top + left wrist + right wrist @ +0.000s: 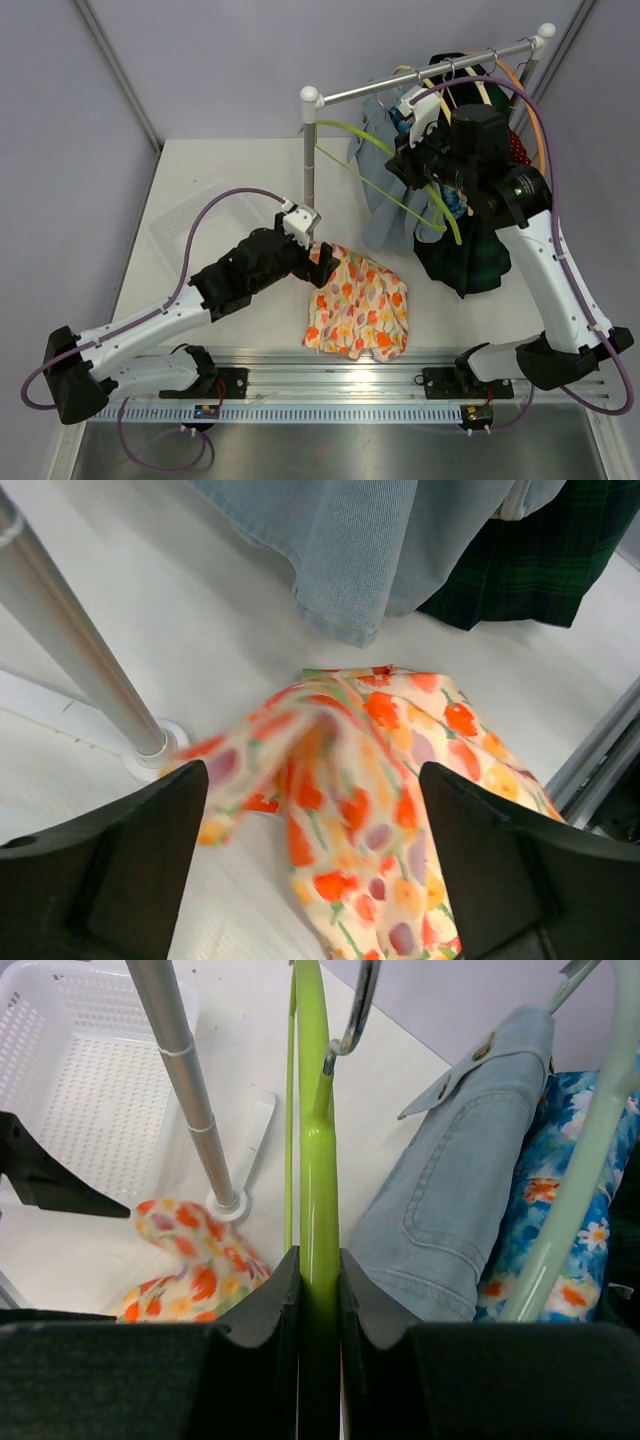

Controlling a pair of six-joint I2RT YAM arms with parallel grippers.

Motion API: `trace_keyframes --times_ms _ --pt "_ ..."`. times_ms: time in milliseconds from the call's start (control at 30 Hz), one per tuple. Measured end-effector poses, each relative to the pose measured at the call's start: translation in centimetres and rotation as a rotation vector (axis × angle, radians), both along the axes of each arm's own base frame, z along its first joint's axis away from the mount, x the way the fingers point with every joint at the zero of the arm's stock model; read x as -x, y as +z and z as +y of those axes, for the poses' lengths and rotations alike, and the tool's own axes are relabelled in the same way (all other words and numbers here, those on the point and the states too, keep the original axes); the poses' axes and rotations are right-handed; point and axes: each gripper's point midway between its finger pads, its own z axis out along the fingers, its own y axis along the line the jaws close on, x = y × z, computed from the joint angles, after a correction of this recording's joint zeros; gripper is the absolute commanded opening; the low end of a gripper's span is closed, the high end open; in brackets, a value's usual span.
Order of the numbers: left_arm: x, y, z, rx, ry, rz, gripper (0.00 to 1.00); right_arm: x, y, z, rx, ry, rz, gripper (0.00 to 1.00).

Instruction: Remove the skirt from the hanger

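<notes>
On the table (240,165), beside the rack pole (309,160), the floral skirt (358,305) is lying crumpled, off the green hanger (316,1110). The left gripper (315,810) is hovering wide open over its edge, holding nothing. The right gripper (320,1295) is squeezing the hanger.

Bright, even overhead light; shadows on my tabletop (260,160) are soft. The skirt (330,780) smears with blur in my left wrist view, and the front rail (350,372) glares.
</notes>
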Motion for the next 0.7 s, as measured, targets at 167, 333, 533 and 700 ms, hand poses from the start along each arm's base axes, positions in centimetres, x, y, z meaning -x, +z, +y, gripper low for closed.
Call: trace_keyframes --times_ms 167,333,533,700 --pt "1.0 3.9 2.0 0.042 -0.009 -0.107 0.99 -0.3 0.7 1.6 0.015 0.002 -0.023 0.0" --pt "2.4 6.8 4.3 0.061 -0.03 -0.21 0.99 -1.8 1.5 2.7 0.03 -0.025 -0.05 0.0" --pt "3.6 5.7 5.8 0.02 -0.048 -0.212 0.99 -3.1 1.7 3.9 0.057 -0.049 -0.074 0.0" --pt "4.5 3.5 6.5 0.001 -0.068 -0.19 0.99 -3.3 0.9 4.6 0.09 -0.049 -0.073 0.0"
